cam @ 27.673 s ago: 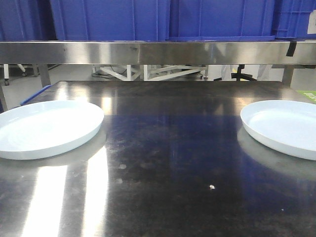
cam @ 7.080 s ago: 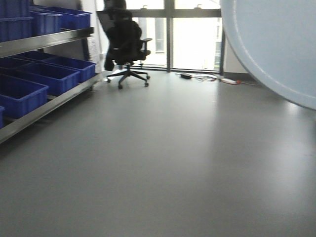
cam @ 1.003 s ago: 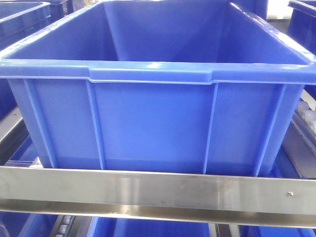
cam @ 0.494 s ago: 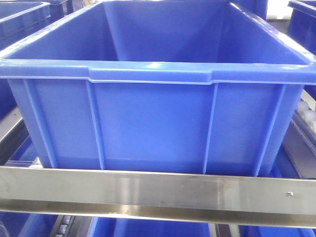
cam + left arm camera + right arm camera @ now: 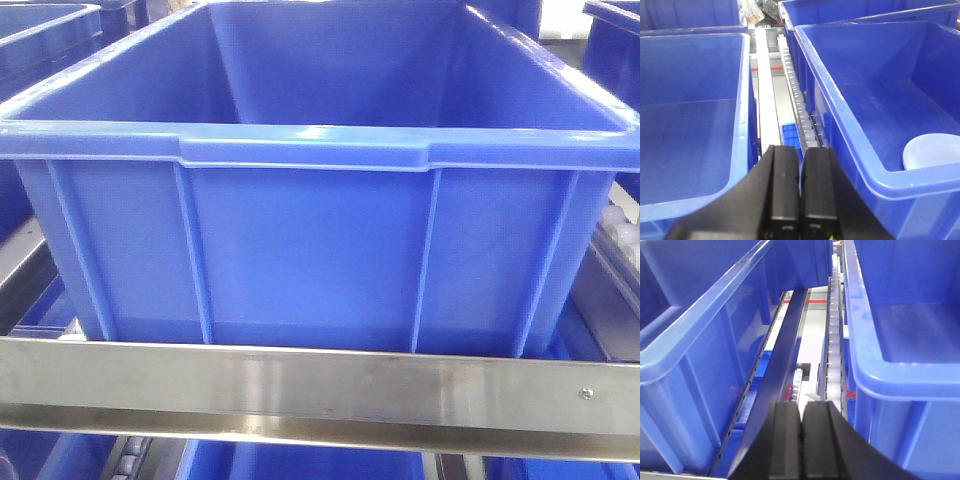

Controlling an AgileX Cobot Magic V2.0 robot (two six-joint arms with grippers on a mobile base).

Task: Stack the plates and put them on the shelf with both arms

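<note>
Left gripper (image 5: 800, 190): its fingers are pressing together with nothing between them, hovering over the gap between two blue crates.
Right gripper (image 5: 801, 440): its fingers are likewise sitting closed and empty, above a roller track (image 5: 834, 345) running between crates.
Plates (image 5: 934, 151): a white rim is showing in the near corner of the large crate (image 5: 880, 90); whether one or two, cannot tell.
Shelf (image 5: 320, 385): its brushed-steel front rail is running below the crate.
</note>
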